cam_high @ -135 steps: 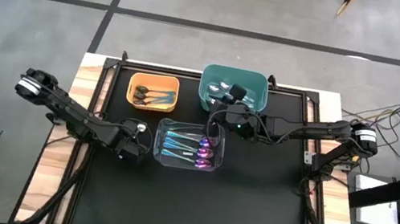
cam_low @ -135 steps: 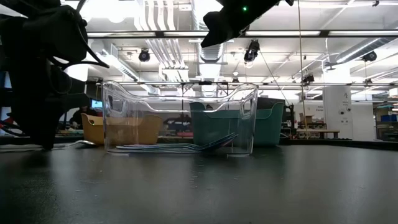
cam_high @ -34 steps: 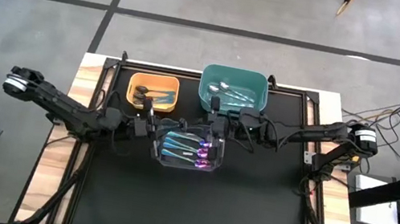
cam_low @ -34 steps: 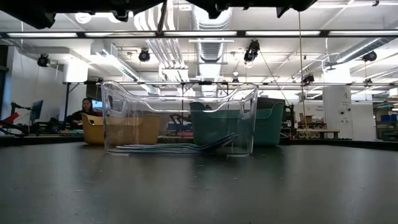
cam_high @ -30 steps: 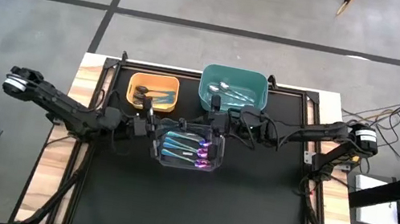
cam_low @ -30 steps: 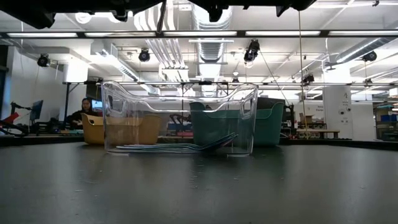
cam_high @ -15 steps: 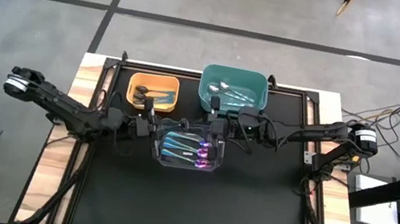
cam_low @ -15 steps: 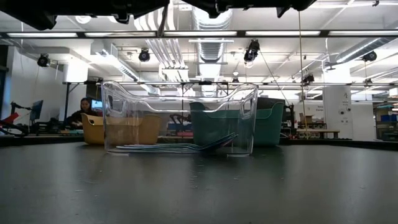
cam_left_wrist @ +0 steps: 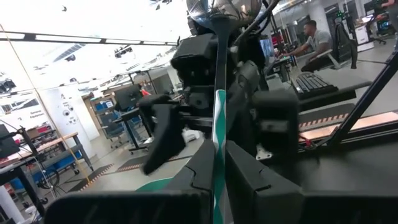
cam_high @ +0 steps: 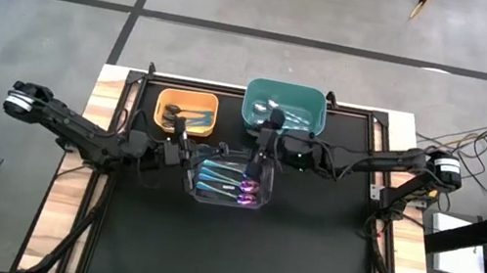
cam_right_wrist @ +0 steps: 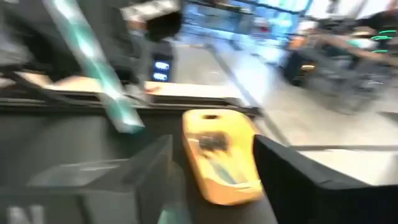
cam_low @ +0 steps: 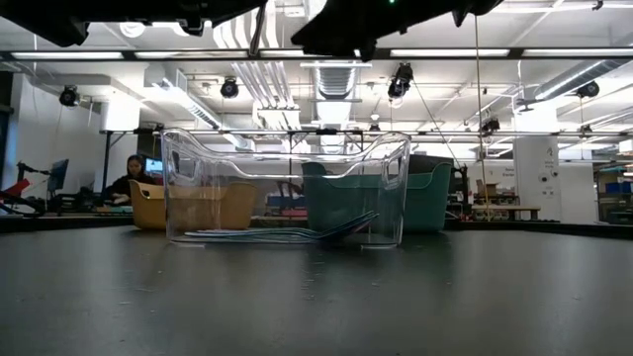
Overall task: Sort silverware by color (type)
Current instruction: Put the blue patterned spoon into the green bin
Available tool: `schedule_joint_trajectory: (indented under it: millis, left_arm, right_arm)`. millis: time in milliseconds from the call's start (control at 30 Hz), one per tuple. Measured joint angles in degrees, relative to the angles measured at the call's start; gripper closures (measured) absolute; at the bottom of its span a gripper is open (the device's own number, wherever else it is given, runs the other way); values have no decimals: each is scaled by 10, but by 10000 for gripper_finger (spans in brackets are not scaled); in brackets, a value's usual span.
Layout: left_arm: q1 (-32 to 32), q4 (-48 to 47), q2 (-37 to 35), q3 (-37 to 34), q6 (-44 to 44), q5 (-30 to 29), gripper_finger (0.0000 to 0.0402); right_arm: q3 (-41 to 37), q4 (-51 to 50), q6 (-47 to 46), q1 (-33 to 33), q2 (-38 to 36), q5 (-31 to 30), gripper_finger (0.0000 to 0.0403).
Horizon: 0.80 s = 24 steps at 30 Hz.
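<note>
— High view: where's the silverware?
— Purple-bowled spoons (cam_high: 221, 180) lie in the clear bin (cam_high: 259, 202), mid-table. Dark spoons (cam_high: 189, 119) are in the orange bin (cam_high: 164, 95), far side, left of centre; silver spoons (cam_high: 279, 115) in the teal bin (cam_high: 253, 89), just right of centre.
— Grippers?
— Left gripper (cam_high: 185, 154) is high above the clear bin's far-left corner, clamped on a teal spoon handle (cam_left_wrist: 217, 124). Right gripper (cam_high: 264, 148) is over its far-right corner, fingers spread, empty.

Robotics lab / open-plan workshop: exposed ceiling ducts (cam_low: 331, 49) w/ strip lights, rows of workbenches & monitors (cam_left_wrist: 127, 96), concrete floor w/ tape lines (cam_high: 136, 9). People seated at desks in bkgd (cam_low: 132, 173). Black test surface (cam_high: 234, 254) on a framed rig.
</note>
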<state>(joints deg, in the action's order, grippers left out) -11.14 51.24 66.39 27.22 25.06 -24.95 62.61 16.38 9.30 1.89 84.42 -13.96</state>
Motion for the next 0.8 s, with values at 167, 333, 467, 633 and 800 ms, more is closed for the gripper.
schedule_joint_trajectory:
  millis: [167,333,467,633,800]
  left_arm:
    - [1,-3,0,0,0,0,396]
    - [1,-3,1,0,0,5,396]
    - [1,-4,1,0,-6,35,396]
    - [1,-2,1,0,-7,49,396]
    - [9,3,5,3,-12,49,396]
  right_arm:
    - [0,42,68,-1,6,148,129]
    - [0,89,64,-1,14,225,127]
    - [0,138,46,7,14,220,140]
    - [3,166,53,6,26,237,161]
    - [31,172,52,6,48,263,176]
